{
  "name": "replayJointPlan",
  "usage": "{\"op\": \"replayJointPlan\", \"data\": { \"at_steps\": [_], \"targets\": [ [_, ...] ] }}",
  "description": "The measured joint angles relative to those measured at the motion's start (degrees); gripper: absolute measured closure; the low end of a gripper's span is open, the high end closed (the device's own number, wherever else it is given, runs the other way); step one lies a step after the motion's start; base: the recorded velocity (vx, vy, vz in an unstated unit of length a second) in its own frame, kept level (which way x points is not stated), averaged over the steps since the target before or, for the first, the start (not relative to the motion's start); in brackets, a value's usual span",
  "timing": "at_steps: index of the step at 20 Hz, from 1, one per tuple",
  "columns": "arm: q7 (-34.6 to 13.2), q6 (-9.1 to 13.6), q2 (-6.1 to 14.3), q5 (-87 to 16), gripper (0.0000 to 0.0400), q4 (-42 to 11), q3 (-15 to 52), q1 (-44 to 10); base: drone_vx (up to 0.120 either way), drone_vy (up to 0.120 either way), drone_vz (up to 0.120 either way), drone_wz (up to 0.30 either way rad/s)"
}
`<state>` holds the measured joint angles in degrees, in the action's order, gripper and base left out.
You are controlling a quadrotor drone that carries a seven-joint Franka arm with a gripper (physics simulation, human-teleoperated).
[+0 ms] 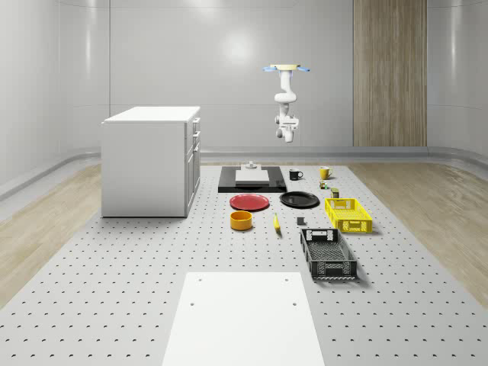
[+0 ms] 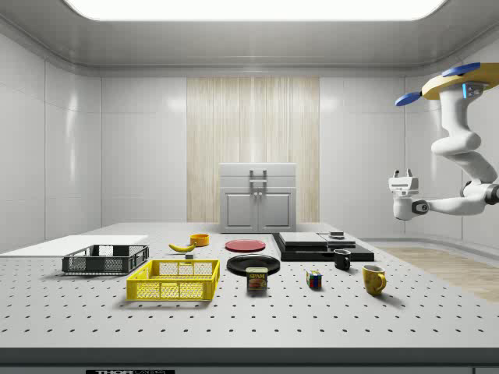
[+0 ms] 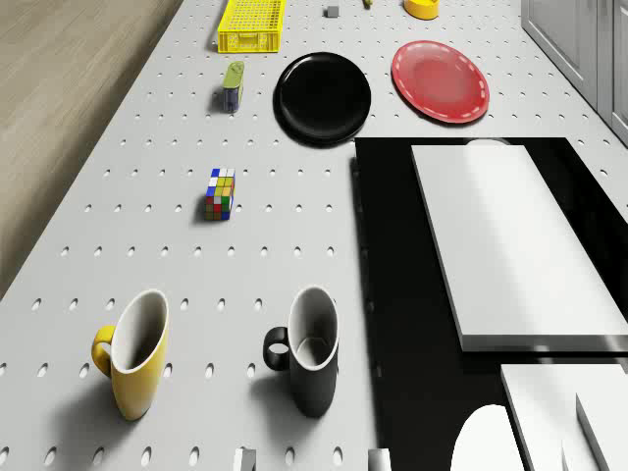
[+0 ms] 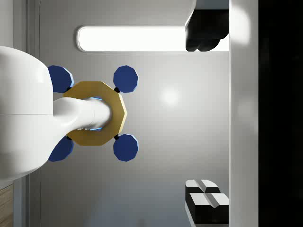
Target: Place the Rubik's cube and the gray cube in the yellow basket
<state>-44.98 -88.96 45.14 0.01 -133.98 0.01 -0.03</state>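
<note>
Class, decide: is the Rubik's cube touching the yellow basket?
Apart. In the side view, the Rubik's cube sits on the table well to the right of the yellow basket, with a tin between them and bare tabletop showing.

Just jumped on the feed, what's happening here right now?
The drone hovers high above the table's far end in the whole-scene view, arm folded, with the claw up in the air, well away from everything and holding nothing. The Rubik's cube sits on the table between the mugs and the can. The gray cube rests near the yellow basket, which has nothing in it. Neither cube has been picked up yet.
</note>
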Motion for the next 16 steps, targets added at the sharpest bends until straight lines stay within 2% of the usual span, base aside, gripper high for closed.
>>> {"op": "replayJointPlan", "data": {
  "at_steps": [5,10,14,16],
  "targets": [
    [0.1,4.8,-1.1,0.0,0.0,6.1,0.1,-0.1,0.0,0.0,0.0,0.0],
    [0.1,8.3,-3.1,0.1,0.0,11.8,0.1,-0.2,0.0,0.0,0.0,0.0],
    [0.1,10.0,-4.2,0.1,0.0,14.8,0.2,-0.3,0.0,0.12,0.0,0.0],
    [0.1,10.4,-4.5,0.1,0.0,15.6,0.2,-0.3,0.12,0.12,0.0,0.0]
  ]
}}
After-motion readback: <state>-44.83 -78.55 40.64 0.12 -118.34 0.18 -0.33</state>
